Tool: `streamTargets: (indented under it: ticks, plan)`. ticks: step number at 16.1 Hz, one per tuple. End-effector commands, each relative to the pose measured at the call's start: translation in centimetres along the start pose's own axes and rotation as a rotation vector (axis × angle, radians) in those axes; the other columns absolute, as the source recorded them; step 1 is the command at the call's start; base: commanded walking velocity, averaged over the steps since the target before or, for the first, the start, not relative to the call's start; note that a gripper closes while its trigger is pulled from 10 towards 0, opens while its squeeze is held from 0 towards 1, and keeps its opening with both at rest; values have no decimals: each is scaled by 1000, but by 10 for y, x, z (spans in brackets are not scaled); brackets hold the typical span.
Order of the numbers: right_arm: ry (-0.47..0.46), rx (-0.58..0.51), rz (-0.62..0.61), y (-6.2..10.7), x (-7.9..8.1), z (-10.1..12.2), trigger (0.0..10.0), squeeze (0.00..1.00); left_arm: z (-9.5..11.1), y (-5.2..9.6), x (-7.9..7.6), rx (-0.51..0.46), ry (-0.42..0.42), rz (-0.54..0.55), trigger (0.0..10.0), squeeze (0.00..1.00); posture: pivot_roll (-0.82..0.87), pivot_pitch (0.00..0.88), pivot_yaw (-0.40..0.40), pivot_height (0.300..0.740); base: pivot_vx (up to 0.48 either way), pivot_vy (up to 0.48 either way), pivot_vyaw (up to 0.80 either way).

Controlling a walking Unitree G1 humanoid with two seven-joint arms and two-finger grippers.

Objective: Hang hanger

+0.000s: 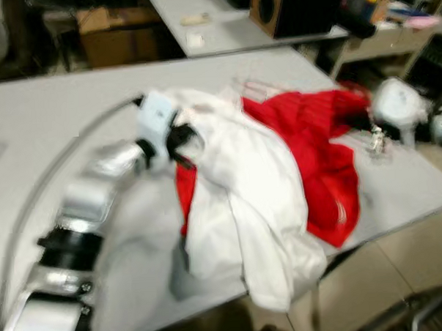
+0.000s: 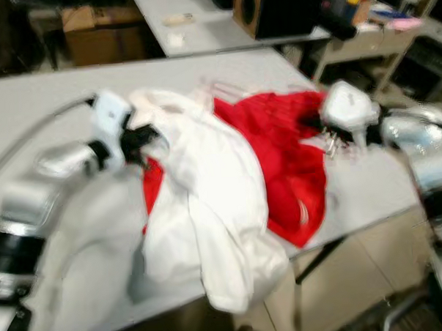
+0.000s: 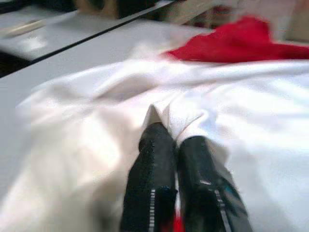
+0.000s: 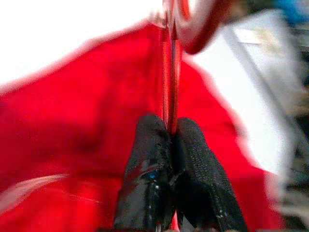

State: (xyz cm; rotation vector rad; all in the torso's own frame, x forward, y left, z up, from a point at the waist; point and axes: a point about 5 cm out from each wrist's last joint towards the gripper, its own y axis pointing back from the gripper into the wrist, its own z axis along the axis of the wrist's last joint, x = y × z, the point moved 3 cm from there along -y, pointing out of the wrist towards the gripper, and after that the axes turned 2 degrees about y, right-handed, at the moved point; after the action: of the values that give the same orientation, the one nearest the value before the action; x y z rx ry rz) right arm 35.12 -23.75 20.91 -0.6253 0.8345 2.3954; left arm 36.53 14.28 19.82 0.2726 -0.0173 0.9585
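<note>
head pair looking down at table [image 1: 42, 107]; wrist views close on cloth

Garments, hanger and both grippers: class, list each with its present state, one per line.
White garment: crumpled on the grey table, draped over its front edge.
Red garment: spread flat, partly under the white one.
Red hanger: pinched by the right gripper.
Left gripper: shut on white fabric.

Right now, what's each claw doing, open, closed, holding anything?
Left claw: closed, pinching a fold of the white garment.
Right claw: closed on the red hanger over the red garment.
</note>
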Motion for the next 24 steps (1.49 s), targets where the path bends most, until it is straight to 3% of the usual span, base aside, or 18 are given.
streamTargets:
  ticks: [1, 2, 4, 5, 6, 9, 10, 11, 13, 15, 17, 20, 24]
  plan:
    - [20, -31, 29, 5, -2, 13, 10000, 0, 5, 0, -5, -4, -8, -28, 10000, 1000, -26, 0, -49, 740, 0, 0, 0]
    - [-10, -44, 48, 17, 1, 20, 10000, 0, 3, 8, -1, 45, -11, -63, 10000, 1000, -40, 0, -28, 740, 0, 0, 0]
    - [-73, -139, -66, 31, -10, 39, 10000, 0, -3, 31, 11, 152, -49, -98, 10000, 1000, -40, 0, -28, 740, 0, 0, 0]
    - [-108, -175, -89, 35, -8, 46, 10000, 0, -3, 40, 17, 164, -32, -105, 10000, 1000, -40, 0, -28, 740, 0, 0, 0]
    - [-146, -199, -97, 38, 1, 54, 10000, 0, 0, 55, 20, 155, -13, -154, 10000, 1000, -45, 0, -10, 740, 0, 0, 0]
    - [-279, -279, -189, 41, 2, 66, 10000, 0, 15, 82, 30, 35, 78, -186, 10000, 1000, -33, 0, -16, 740, 0, 0, 0]
    - [-392, -326, -293, 39, 2, 72, 10000, 0, 17, 87, 50, -35, 165, -24, 10000, 0, -19, 0, -29, 740, 0, 0, 0]
    - [-441, -335, -328, 36, 6, 73, 10000, 0, 20, 85, 56, -83, 161, 68, 10000, 0, -14, 0, -37, 740, 0, 0, 0]
    - [-528, -315, -356, 27, 19, 71, 10000, 0, 30, 77, 48, -216, 153, 149, 10000, 0, 0, 0, -57, 740, 0, 0, 0]
    - [-631, -298, -348, 7, 47, 72, 10000, 0, 20, 62, 16, -226, 150, 147, 10000, 0, 7, 0, -65, 740, 0, 0, 0]
    - [-645, -281, -326, -13, 69, 78, 10000, 0, 8, 48, -9, -219, 163, 167, 10000, 0, 0, 0, -62, 740, 0, 0, 0]
    - [-631, -254, -330, -22, 75, 82, 10000, 0, 2, 34, -30, -203, 158, 140, 10000, 0, -7, 0, -62, 740, -271, 0, 0]
    - [-622, -244, -389, -27, 78, 82, 10000, 0, -5, 28, -38, -178, 106, 151, 10000, 0, -10, 0, -50, 740, -402, 0, 0]
